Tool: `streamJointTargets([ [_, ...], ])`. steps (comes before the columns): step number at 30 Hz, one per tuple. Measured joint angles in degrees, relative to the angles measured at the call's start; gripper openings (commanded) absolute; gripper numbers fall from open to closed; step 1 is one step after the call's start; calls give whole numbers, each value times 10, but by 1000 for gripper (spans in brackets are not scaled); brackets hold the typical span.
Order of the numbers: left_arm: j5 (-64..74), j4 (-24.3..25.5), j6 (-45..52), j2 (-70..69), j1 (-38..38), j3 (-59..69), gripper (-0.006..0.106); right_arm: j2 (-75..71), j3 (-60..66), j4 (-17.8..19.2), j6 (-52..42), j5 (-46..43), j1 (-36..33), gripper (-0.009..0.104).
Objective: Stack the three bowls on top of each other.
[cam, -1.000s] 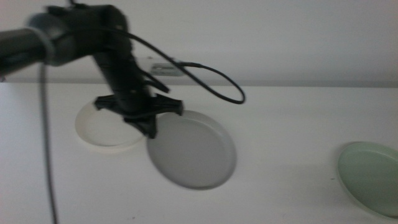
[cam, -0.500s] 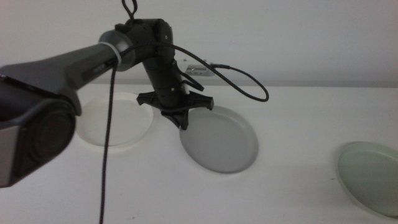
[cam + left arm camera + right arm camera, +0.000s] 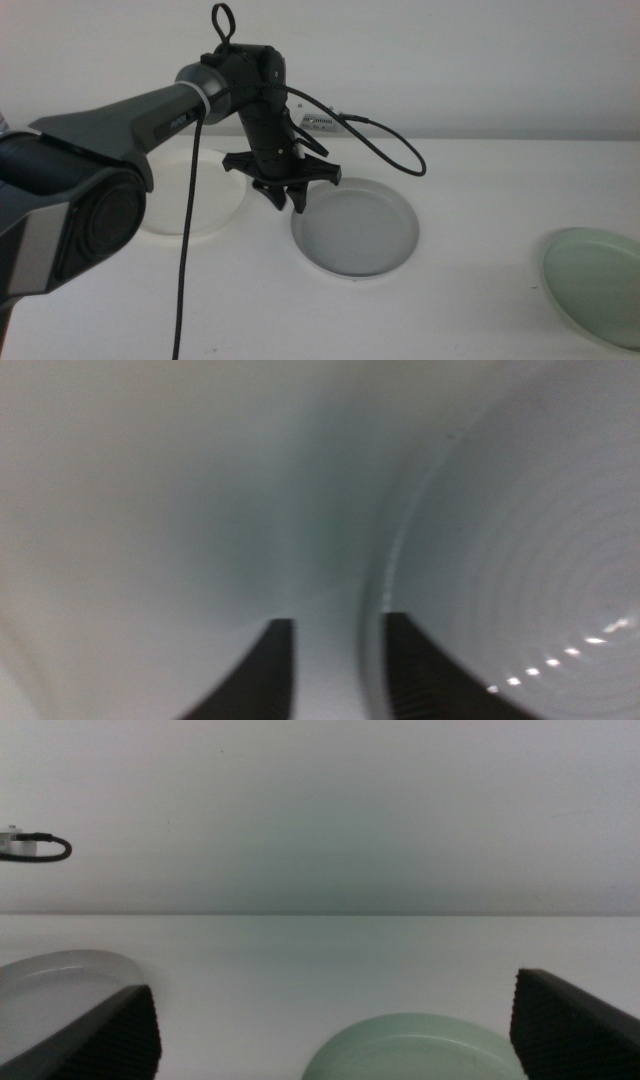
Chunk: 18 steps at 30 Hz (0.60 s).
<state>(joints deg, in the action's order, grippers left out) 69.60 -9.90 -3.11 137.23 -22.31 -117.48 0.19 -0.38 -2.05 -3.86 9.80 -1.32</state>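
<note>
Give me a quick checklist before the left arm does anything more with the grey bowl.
1. Left claw at the grey bowl's left rim: ok; the wrist view shows one jaw on each side of the rim.
2. Rim firmly pinched: no; a gap shows between the jaws.
3. Grey bowl flat on the table: ok, it looks level.
4. White bowl free to receive a stack: ok, nothing in it, though the arm hides part of it.
5. Green bowl out of the way: ok, far right, apart from the others.
6. Right claw clear: ok, open, waiting near the green bowl.
</note>
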Motion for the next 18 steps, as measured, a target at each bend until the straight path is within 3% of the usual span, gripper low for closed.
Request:
streamJointTargets([
  [5,0,15,4,-18,1,-1,92,0,0,0,0,0,0,93],
  [8,0,42,6,-70,11,0,94,0,0,0,0,0,0,93],
  [14,-1,149,4,-199,62,45,94,0,0,0,0,0,0,93],
  [18,1,162,36,-214,145,71,94,0,0,0,0,0,0,93],
])
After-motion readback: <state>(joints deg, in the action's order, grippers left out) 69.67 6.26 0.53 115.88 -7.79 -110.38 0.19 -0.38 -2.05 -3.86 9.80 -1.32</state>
